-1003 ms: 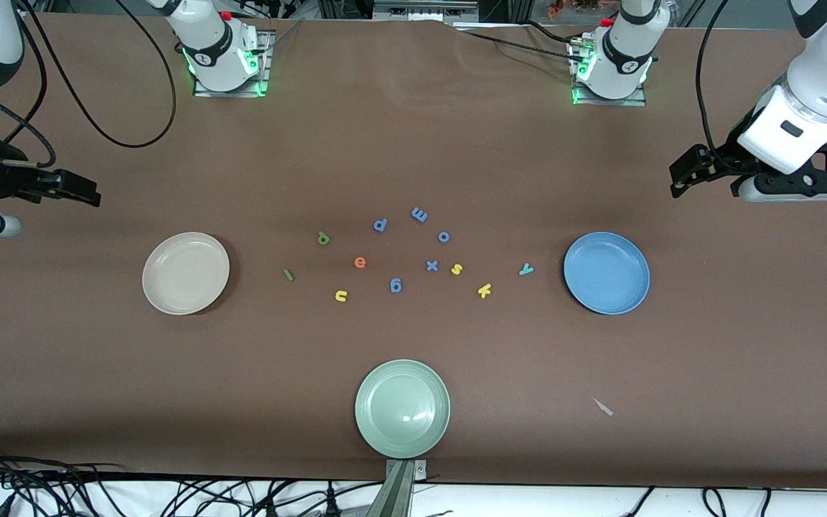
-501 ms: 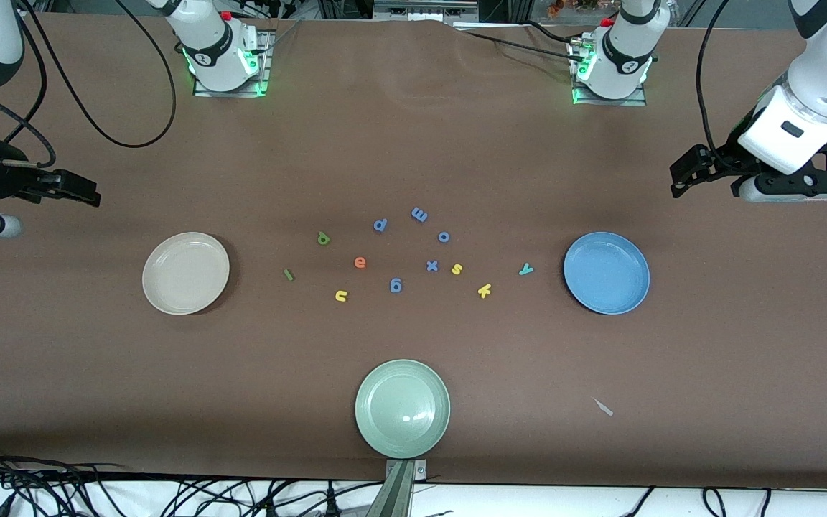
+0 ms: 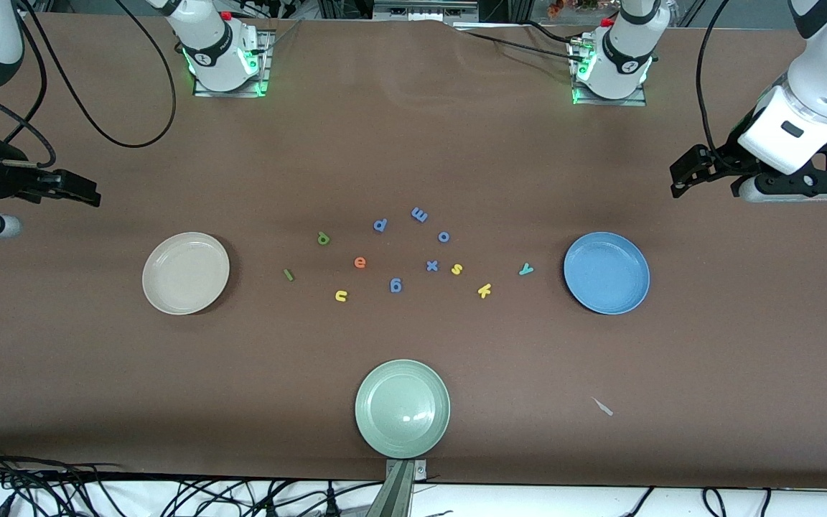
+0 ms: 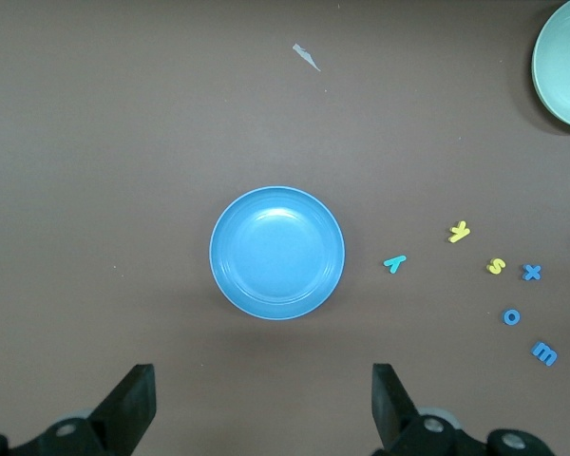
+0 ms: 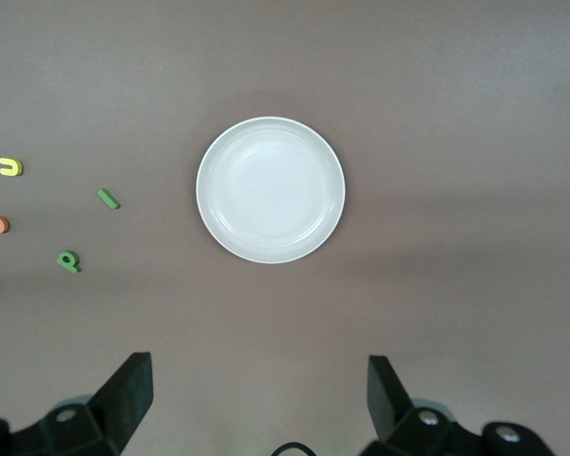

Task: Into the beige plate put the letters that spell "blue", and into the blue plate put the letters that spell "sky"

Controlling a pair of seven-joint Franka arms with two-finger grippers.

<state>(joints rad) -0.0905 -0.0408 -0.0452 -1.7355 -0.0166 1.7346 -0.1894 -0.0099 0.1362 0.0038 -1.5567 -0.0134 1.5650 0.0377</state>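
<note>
The empty beige plate (image 3: 185, 273) (image 5: 271, 190) lies toward the right arm's end and the empty blue plate (image 3: 606, 273) (image 4: 276, 252) toward the left arm's end. Between them on the table lie the green b (image 3: 323, 238), dark-green l (image 3: 288, 274), yellow u (image 3: 341, 295), orange e (image 3: 360, 263), yellow s (image 3: 457, 269), yellow k (image 3: 484, 290) and teal y (image 3: 525, 269). My left gripper (image 3: 680, 179) (image 4: 263, 380) hangs open and empty above the table beside the blue plate. My right gripper (image 3: 87, 194) (image 5: 256, 370) hangs open and empty beside the beige plate.
Several periwinkle-blue letters (image 3: 419, 214) lie mixed among the coloured ones. A pale green plate (image 3: 402, 408) sits nearer the front camera, at the table's edge. A small pale scrap (image 3: 604, 407) lies nearer the camera than the blue plate.
</note>
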